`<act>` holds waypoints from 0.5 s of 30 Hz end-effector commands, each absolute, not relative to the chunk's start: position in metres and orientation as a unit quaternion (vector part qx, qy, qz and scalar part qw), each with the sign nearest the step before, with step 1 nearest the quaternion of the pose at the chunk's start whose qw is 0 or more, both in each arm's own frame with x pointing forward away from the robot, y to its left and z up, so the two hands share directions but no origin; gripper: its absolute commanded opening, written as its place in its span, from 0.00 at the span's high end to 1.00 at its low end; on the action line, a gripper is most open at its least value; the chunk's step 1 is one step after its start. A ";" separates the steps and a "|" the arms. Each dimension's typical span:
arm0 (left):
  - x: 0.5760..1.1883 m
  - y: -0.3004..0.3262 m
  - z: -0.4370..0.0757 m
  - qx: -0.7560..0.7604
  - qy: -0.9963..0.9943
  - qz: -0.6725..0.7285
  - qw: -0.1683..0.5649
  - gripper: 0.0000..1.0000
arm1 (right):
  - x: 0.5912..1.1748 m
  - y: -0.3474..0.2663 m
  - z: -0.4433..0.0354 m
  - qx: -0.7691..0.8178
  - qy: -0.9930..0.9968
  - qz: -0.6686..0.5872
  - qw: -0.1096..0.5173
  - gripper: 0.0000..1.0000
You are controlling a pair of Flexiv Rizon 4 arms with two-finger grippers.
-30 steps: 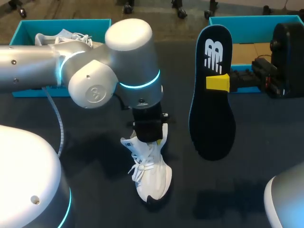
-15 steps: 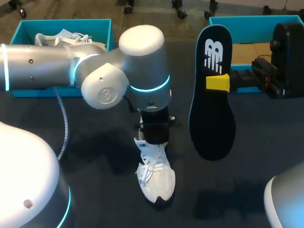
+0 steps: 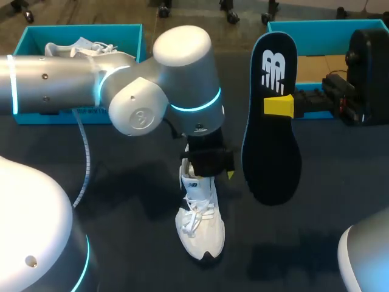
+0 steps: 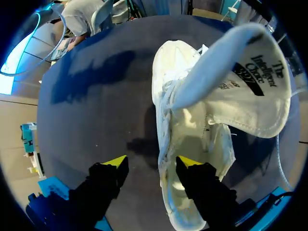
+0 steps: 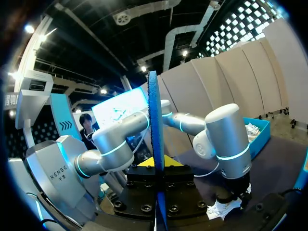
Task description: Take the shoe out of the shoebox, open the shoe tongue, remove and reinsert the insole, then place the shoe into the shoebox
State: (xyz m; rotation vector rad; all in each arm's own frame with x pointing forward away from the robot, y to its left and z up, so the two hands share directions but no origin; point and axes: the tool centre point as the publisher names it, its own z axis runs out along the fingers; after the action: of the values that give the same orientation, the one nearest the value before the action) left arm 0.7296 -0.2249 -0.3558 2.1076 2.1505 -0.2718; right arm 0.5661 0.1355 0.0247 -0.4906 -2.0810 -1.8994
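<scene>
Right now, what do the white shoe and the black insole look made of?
Shoe: likely white matte fabric; its tongue folds softly, laces look woven. Insole: probably foam under dark matte cloth; thin, with a blue edge.

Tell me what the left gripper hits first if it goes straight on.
Likely the shoe: the left gripper points down with its open fingers astride the shoe's side wall, so one finger would enter the opening and the other meet the table. Depth is unclear.
</scene>
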 end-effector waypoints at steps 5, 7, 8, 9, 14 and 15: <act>0.734 -0.189 -0.301 0.661 0.714 -0.160 0.165 0.00 | 0.560 0.145 0.029 -0.175 -0.720 -0.658 0.135 1.00; 0.736 -0.188 -0.284 0.649 0.708 -0.203 0.193 0.00 | 0.560 0.145 0.029 -0.175 -0.720 -0.658 0.135 1.00; 0.740 -0.187 -0.273 0.636 0.703 -0.239 0.211 0.00 | 0.560 0.145 0.029 -0.175 -0.720 -0.658 0.135 1.00; 0.740 -0.187 -0.273 0.636 0.703 -0.239 0.211 0.00 | 0.560 0.145 0.029 -0.175 -0.720 -0.658 0.135 1.00; 0.740 -0.187 -0.273 0.636 0.703 -0.239 0.211 0.00 | 0.560 0.145 0.029 -0.175 -0.720 -0.658 0.135 1.00; 0.740 -0.187 -0.273 0.636 0.703 -0.239 0.211 0.00 | 0.560 0.145 0.029 -0.175 -0.720 -0.658 0.135 1.00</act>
State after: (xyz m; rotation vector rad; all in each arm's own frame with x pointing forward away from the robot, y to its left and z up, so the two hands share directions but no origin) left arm 0.7436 -0.2035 -0.2724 1.8471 2.0359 -0.5720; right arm 0.5661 0.1356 0.0247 -0.4906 -2.0811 -1.8994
